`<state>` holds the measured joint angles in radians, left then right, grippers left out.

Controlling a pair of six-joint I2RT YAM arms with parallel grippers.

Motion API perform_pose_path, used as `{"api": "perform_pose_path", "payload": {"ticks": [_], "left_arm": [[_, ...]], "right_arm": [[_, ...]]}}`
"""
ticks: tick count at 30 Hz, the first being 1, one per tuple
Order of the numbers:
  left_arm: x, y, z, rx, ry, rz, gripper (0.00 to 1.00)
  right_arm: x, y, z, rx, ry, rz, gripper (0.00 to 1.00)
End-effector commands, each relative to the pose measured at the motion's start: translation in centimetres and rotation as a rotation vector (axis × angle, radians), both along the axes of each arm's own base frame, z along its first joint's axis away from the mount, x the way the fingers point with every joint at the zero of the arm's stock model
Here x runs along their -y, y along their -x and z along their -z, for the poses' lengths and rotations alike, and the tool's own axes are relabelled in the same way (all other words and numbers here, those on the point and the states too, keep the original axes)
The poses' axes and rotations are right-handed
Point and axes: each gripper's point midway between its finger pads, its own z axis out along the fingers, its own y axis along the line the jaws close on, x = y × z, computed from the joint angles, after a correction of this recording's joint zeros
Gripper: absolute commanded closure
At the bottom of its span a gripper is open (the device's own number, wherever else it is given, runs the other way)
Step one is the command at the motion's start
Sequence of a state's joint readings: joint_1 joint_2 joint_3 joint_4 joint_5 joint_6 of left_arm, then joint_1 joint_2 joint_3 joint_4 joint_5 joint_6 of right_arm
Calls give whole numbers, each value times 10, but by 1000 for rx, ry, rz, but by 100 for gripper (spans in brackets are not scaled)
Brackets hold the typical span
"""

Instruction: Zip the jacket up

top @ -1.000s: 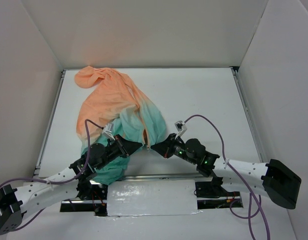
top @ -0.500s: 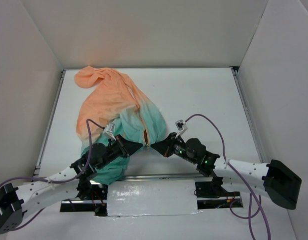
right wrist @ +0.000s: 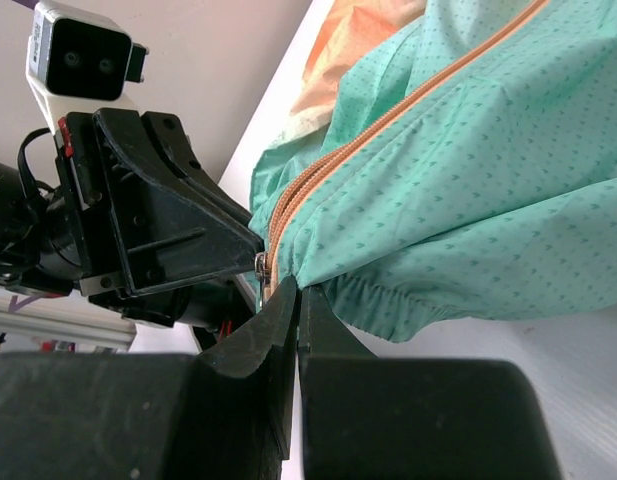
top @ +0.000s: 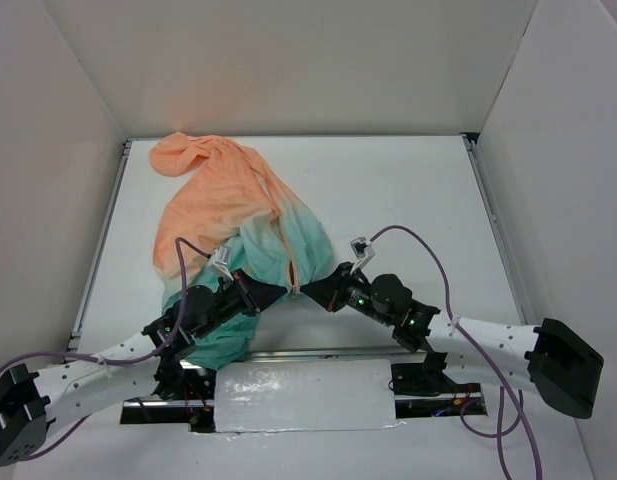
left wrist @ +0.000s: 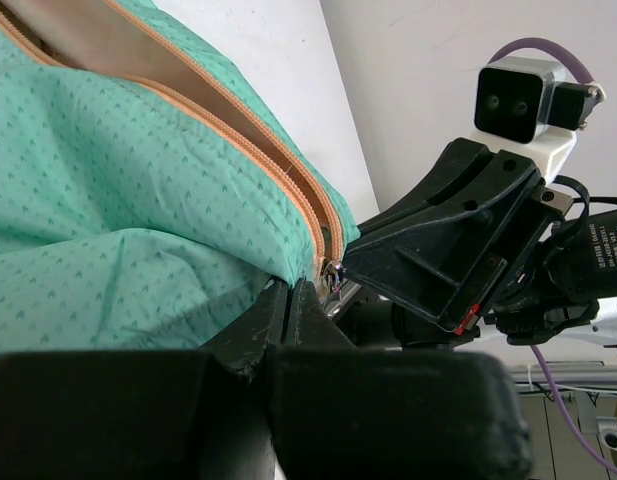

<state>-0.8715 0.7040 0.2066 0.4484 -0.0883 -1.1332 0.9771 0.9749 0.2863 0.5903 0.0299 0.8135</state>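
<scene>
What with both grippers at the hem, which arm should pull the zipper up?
Probably right: the right gripper pinches beside the slider, over bare table; the left gripper reaches across the jacket.

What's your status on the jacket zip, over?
Both shut on jacket hem: left gripper, right gripper, either side of zipper. Slider at hem, zipper open above. Nothing in the way.

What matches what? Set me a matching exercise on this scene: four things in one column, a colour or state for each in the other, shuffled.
1 hood
2 hem
3 right arm's cable
4 left pincer

A purple
B shut on the jacket
C peach-orange
D teal green

Pairs: 1-C, 2-D, 3-A, 4-B
</scene>
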Motion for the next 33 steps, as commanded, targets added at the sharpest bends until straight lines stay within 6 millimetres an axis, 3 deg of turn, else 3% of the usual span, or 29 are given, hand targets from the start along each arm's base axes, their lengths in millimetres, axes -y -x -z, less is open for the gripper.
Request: {"api": "perform_pose_path", "payload": {"ticks": [1,13,33], "left_arm": [[4,-1,-22,43,70,11,100],[-4,-3,-30,65,65,-26,100],[0,-1,-27,55,82,-8,100]], "right_arm": [[-7,-8,-30,60,-60,9,100],[-1,-5,-12,34,-40,10,100],[-4,-5,-18,48,-49,-2,100]]}}
